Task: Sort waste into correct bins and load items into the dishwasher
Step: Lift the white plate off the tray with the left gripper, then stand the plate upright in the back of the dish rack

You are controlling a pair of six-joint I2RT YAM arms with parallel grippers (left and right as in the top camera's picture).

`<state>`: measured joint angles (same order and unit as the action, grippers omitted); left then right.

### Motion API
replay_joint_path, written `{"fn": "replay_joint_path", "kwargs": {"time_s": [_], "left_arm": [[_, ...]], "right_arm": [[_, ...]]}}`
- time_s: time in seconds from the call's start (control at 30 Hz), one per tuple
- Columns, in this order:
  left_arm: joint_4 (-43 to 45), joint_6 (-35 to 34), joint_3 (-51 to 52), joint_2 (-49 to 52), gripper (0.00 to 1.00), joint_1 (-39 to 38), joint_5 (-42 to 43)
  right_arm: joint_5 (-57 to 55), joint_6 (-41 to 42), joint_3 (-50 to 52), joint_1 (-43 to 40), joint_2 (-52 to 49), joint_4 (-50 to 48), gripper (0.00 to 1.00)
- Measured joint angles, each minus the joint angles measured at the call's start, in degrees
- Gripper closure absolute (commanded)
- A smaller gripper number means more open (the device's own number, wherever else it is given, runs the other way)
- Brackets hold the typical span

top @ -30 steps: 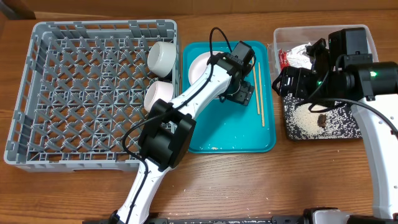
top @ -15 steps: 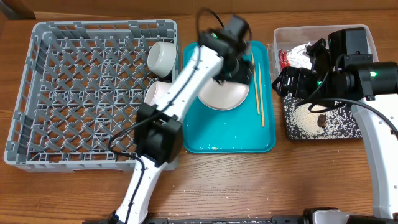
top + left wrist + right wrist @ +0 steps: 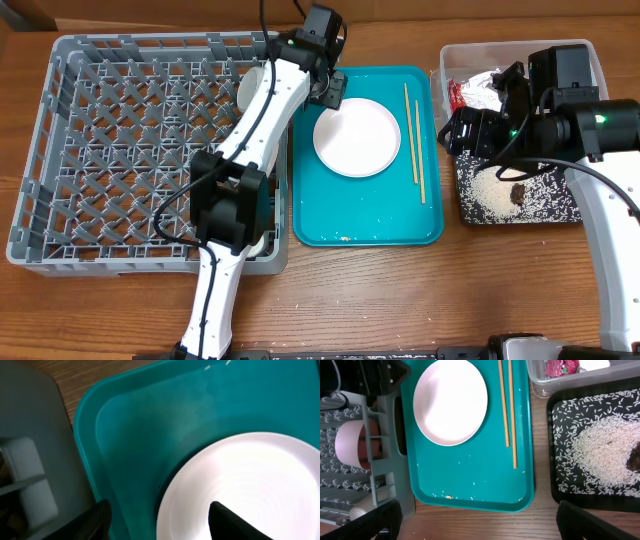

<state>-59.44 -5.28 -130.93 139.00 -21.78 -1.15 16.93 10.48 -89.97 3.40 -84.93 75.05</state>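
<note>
A round white plate [image 3: 357,138] lies flat on the teal tray [image 3: 370,215], with the wooden chopsticks [image 3: 412,140] to its right. My left gripper [image 3: 328,90] is open and empty over the tray's far left corner. In the left wrist view its fingers [image 3: 160,525] straddle the plate's rim [image 3: 240,475]. My right gripper [image 3: 462,130] hangs open and empty between the tray and the bins. In the right wrist view [image 3: 480,520] it is above the wood. The grey dish rack [image 3: 60,150] holds a white bowl [image 3: 252,92].
The clear tub [image 3: 590,60] at far right holds the red-and-silver wrapper [image 3: 468,93] and white paper [image 3: 492,80]. The black tray [image 3: 560,212] holds rice and a brown lump [image 3: 517,192]. A few rice grains [image 3: 451,496] lie on the teal tray's near edge.
My left arm has swung from over the plate to the tray's far left corner by the rack, leaving the plate uncovered. The right arm has not moved.
</note>
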Motion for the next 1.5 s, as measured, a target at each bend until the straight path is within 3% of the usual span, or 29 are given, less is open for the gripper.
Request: {"fn": "replay_joint_path", "kwargs": {"time_s": [0.37,0.43,0.63,0.83,1.0,1.13,1.27,1.5], "left_arm": [[-1.09,1.05,1.22,4.74,0.48,-0.11,-0.22],[-1.79,1.05,1.27,4.94,0.54,-0.39,-0.22],[-3.19,0.90,1.27,6.47,0.96,-1.44,1.14],[-4.48,0.52,0.70,6.43,0.96,-1.38,2.71],[-13.05,-1.22,-7.34,7.30,0.96,-1.40,2.47],[-23.96,-2.82,-29.88,8.68,0.96,-1.38,-5.90],[-26.51,-3.65,-46.82,7.41,0.96,-1.38,-19.10],[-32.72,-4.92,-48.57,4.92,0.96,-0.98,-49.62]], "right_arm": [[0.02,0.00,0.00,0.00,0.00,0.00,0.00],[0.00,0.00,0.00,0.00,0.00,0.02,0.00],[0.02,0.00,0.00,0.00,0.00,0.00,0.00],[0.02,0.00,0.00,0.00,0.00,0.00,0.00],[0.02,0.00,0.00,0.00,0.00,0.02,0.00],[0.02,0.02,0.02,0.00,-0.02,0.02,0.00],[0.00,0.00,0.02,0.00,-0.02,-0.02,0.00],[0.02,0.00,0.02,0.00,-0.02,0.04,0.00]]}}
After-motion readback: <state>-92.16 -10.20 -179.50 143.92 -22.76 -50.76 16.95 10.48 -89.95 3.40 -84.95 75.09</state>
